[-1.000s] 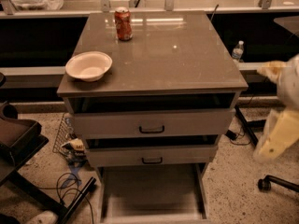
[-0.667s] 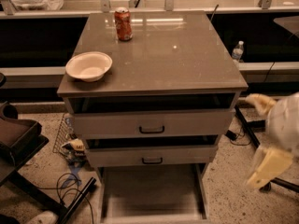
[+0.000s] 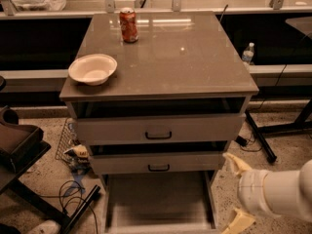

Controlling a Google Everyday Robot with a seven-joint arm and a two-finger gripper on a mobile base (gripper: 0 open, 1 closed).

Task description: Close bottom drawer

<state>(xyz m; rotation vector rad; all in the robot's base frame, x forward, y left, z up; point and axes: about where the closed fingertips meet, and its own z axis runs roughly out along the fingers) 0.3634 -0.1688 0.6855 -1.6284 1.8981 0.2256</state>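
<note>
The bottom drawer (image 3: 158,199) is pulled far out at the foot of the grey-beige cabinet (image 3: 165,57). Its plain grey tray shows, while its front and handle lie at or below the frame's lower edge. The two drawers above, each with a black bar handle, stand slightly ajar. My gripper (image 3: 237,194) is at the lower right, just right of the bottom drawer's right side wall. Its two beige fingers (image 3: 235,164) are spread apart with nothing between them. The white arm runs off the right edge.
A white bowl (image 3: 92,68) and a red can (image 3: 128,25) stand on the cabinet top. A water bottle (image 3: 248,52) stands on a ledge behind, to the right. Cables (image 3: 73,199) and a black chair (image 3: 17,145) are on the left, and a black table leg (image 3: 261,138) is on the right.
My arm and gripper have moved down and to the left, from the right edge of view to beside the bottom drawer's right side. The drawers have not moved.
</note>
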